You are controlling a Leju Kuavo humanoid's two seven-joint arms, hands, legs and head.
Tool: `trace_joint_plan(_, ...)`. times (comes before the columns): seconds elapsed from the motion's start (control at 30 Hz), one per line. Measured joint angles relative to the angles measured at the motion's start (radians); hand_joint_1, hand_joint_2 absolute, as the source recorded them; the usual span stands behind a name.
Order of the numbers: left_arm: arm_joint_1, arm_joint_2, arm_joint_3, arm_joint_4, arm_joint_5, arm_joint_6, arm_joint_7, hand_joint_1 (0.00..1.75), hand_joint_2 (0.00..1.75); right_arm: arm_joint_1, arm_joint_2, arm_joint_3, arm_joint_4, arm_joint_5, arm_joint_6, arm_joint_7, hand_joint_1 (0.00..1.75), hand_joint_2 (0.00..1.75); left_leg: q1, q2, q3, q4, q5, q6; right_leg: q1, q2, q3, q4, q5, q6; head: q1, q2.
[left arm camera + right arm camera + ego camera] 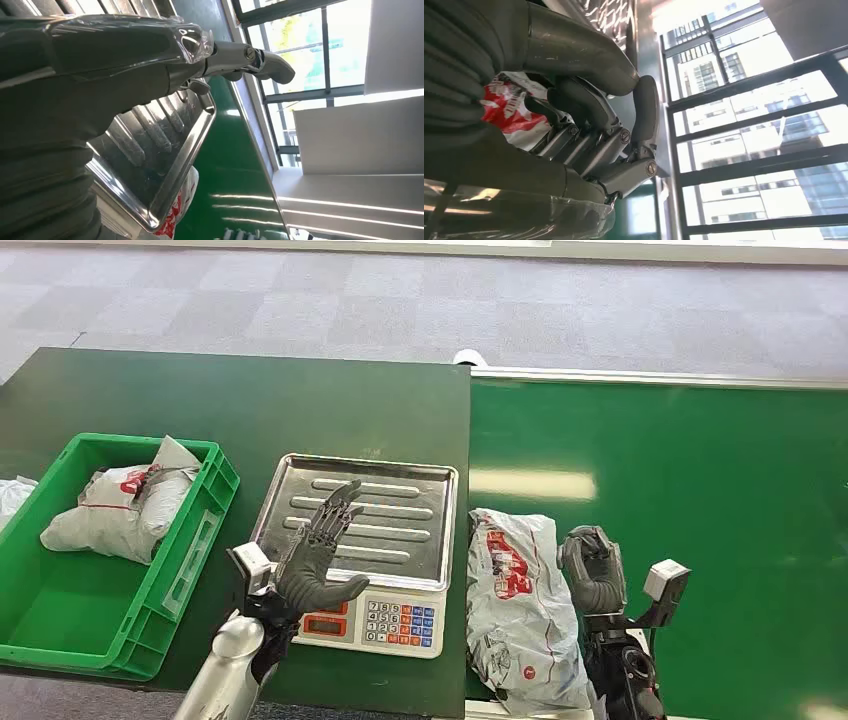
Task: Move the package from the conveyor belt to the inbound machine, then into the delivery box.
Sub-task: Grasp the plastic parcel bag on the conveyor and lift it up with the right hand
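A white-grey plastic package (pixel 520 605) with red print lies flat on the green conveyor belt (pixel 700 500), close to its left edge. My right hand (pixel 592 570) sits at the package's right edge with its fingers curled in. In the right wrist view the red-printed package (pixel 506 107) shows between the thumb and the curled fingers (pixel 594 145). My left hand (pixel 320 550) hovers open, fingers spread, over the front of the inbound machine, a scale with a steel tray (pixel 400 490) and a keypad (pixel 400 622). The tray (pixel 175 165) is bare.
A green delivery box (pixel 205 530) stands at the left on the dark table and holds two similar bagged packages (pixel 125 505). Another white bag (pixel 12 495) peeks in at the far left edge. Grey carpet lies beyond the table and belt.
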Motion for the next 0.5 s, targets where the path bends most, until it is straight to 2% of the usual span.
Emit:
trace_joint_plan(0.07,0.000,0.000,0.000,0.000,0.000,0.000,0.000,0.00,1.75,0.010,0.000,0.010,-0.032,0.025,-0.030,0.016,0.98,1.75,0.000,0.000,0.000,0.000,0.000,0.000,0.000,0.000,0.000,0.000,0.000,0.000,0.000,0.000)
trace_joint_plan(0.23,0.003,0.002,0.000,-0.001,0.000,0.004,0.000,0.00,1.75,0.040,-0.004,0.073,-0.110,0.178,-0.217,0.087,0.00,1.75,0.000,0.000,0.000,0.000,0.000,0.000,0.000,0.000,0.000,0.000,0.000,0.000,0.000,0.000)
trace_joint_plan(0.3,0.005,0.003,0.000,-0.001,0.000,0.004,0.000,0.00,1.75,0.042,-0.007,0.096,-0.116,0.257,-0.298,0.134,0.00,1.75,0.000,0.000,0.000,0.000,0.000,0.000,0.000,0.000,0.000,0.000,0.000,0.000,0.000,0.000)
trace_joint_plan(0.43,0.007,0.003,0.001,-0.003,-0.003,0.003,0.011,0.00,1.75,0.017,-0.013,0.142,-0.052,0.507,-0.556,0.328,0.00,1.75,0.000,0.000,0.000,0.000,0.000,0.000,0.000,0.000,0.000,0.000,0.000,0.000,0.000,0.000)
trace_joint_plan(0.5,0.007,0.001,0.001,-0.004,-0.005,0.002,0.018,0.00,1.75,0.001,-0.014,0.156,0.000,0.558,-0.613,0.364,0.00,1.75,0.000,0.000,0.000,0.000,0.000,0.000,0.000,0.000,0.000,0.000,0.000,0.000,0.000,0.000)
